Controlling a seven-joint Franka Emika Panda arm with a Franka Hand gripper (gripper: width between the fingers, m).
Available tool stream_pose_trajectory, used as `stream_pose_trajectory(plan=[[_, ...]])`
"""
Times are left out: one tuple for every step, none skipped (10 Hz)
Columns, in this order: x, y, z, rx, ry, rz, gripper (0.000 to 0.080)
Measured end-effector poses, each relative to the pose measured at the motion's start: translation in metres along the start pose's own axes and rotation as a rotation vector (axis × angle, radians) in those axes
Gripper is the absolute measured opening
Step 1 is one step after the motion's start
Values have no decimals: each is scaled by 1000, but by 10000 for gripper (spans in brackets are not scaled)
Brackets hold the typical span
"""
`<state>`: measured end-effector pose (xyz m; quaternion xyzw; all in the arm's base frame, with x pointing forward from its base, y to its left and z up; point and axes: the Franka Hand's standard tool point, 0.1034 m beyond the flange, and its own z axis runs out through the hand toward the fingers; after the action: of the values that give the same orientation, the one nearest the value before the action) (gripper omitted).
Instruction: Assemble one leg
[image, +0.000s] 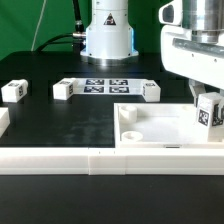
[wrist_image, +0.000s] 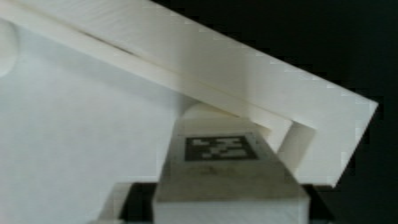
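1. Clamped between the fingers of the gripper (image: 207, 108): the leg (image: 208, 112), a small white block, held upright with its long axis vertical and its tagged face turned toward the exterior camera.
2. Directly beneath the gripper: the near corner, on the exterior view's right, of the white square tray-like tabletop (image: 160, 128), its raised rim around the spot where the leg hangs; contact between leg and tabletop impossible to judge from that view.
3. Well away from the gripper, toward the exterior view's left: four more loose legs on the black table (image: 50, 125), namely two (image: 14, 90) near the edge, one (image: 63, 89) beside the marker board (image: 105, 86), and one (image: 151, 91) at the board's other end.
4. Behind the board: the arm's white base (image: 106, 35).
5. Seen only from the wrist: the leg (wrist_image: 221, 165) from above, its side tag (wrist_image: 219, 149) facing the lens, the block's end sitting close against the inner corner of the tabletop's rim (wrist_image: 267, 95), and a dark finger pad (wrist_image: 135, 203) pressed to its side.
6. Seen only from the exterior: the spare legs, the marker board and the leg's upright stance.
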<state>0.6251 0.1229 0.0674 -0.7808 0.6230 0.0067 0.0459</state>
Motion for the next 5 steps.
stream_pose_trajectory(plan=[[0,0,0,5,8,125,290],[0,0,0,11,15,221,290],[0,-1,0,13,16,307,290],[0,-1,0,14,6,355,290],[2,-1,0,16,-8,453,290]])
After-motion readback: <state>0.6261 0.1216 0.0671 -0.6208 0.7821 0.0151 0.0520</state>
